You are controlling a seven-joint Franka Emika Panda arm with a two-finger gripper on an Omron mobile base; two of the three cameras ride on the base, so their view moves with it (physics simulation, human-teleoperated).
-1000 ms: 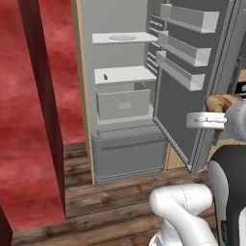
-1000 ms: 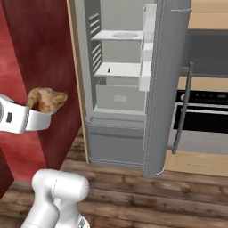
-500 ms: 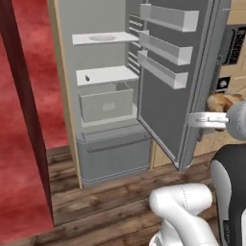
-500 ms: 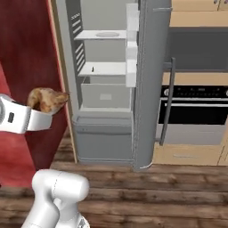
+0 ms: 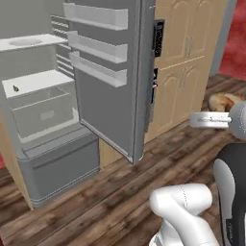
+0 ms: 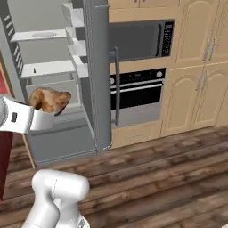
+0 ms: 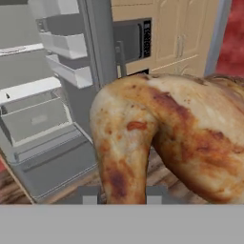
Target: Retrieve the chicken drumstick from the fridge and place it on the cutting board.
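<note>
Left base view: hand (image 5: pixel 207 119) at the right edge, clenched around the chicken drumstick (image 5: pixel 225 101), long axis about level, high above the wooden floor (image 5: pixel 120 192); fridge (image 5: pixel 57 110) open, well apart.

Right base view: drumstick (image 6: pixel 50 99) held before the fridge (image 6: pixel 67 89), thick end pointing right.

Hand view: drumstick (image 7: pixel 171 138) between the fingertips (image 7: pixel 88 195), narrow part pointing down.

Glossy white rounded arm segments, dark joint sections, and a white claw (image 6: pixel 49 116) mount.
</note>
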